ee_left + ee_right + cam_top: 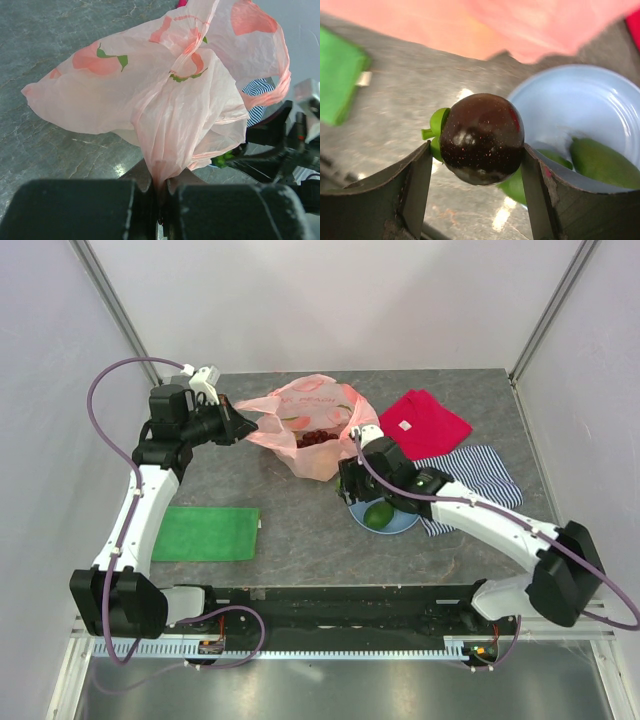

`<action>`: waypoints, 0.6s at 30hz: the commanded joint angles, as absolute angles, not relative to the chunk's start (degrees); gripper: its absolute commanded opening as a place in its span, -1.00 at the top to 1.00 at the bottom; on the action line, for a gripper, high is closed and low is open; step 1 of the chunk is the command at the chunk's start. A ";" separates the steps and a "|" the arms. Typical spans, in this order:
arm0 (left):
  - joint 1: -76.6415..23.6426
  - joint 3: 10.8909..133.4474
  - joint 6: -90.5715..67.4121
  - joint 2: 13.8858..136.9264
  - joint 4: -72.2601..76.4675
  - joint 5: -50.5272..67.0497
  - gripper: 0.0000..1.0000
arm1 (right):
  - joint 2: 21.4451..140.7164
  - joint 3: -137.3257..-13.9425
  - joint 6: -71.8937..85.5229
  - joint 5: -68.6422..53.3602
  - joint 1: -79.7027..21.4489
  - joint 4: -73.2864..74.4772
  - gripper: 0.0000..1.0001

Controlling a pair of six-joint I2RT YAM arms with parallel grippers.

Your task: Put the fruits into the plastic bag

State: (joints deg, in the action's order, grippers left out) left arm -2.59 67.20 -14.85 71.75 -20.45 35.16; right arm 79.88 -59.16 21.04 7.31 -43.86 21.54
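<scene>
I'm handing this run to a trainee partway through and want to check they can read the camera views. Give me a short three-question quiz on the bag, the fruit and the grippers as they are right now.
1. True or false: the left gripper is shut on a gathered part of the plastic bag.
2. What sits between the fingers of the right gripper? A) a banana B) the dark round fruit C) an apple
3. Fill in the word: the green fruit lies on the blue ____.

Key: 1 true; 2 B; 3 plate.
</scene>
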 commanded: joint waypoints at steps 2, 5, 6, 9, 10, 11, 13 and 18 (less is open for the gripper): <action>-2.29 67.59 -15.38 72.25 -18.81 36.65 0.97 | 72.17 -58.19 15.03 -4.54 -44.38 14.87 -0.01; -2.29 67.50 -15.38 72.33 -18.81 36.74 0.97 | 68.12 -57.05 15.46 -10.26 -44.47 8.81 -0.02; -2.29 67.59 -15.38 72.33 -18.72 36.74 0.97 | 66.72 -56.87 16.43 -10.98 -44.47 7.22 -0.04; -2.29 67.59 -15.38 72.51 -18.72 36.83 0.97 | 65.83 -57.13 18.10 -11.86 -44.47 1.59 -0.06; -2.29 67.50 -15.47 72.42 -18.81 36.83 0.97 | 66.00 -58.17 18.37 -11.87 -44.47 0.45 -0.06; -2.29 67.50 -15.47 72.51 -18.81 36.83 0.97 | 66.44 -58.88 18.54 -11.34 -44.47 -1.04 -0.05; -2.29 67.50 -15.47 72.68 -18.72 36.83 0.97 | 68.46 -61.85 19.50 -8.98 -44.47 -2.02 -0.04; -2.29 67.59 -15.47 72.69 -18.72 36.91 0.97 | 77.05 -70.65 19.25 -7.12 -44.30 -1.76 0.00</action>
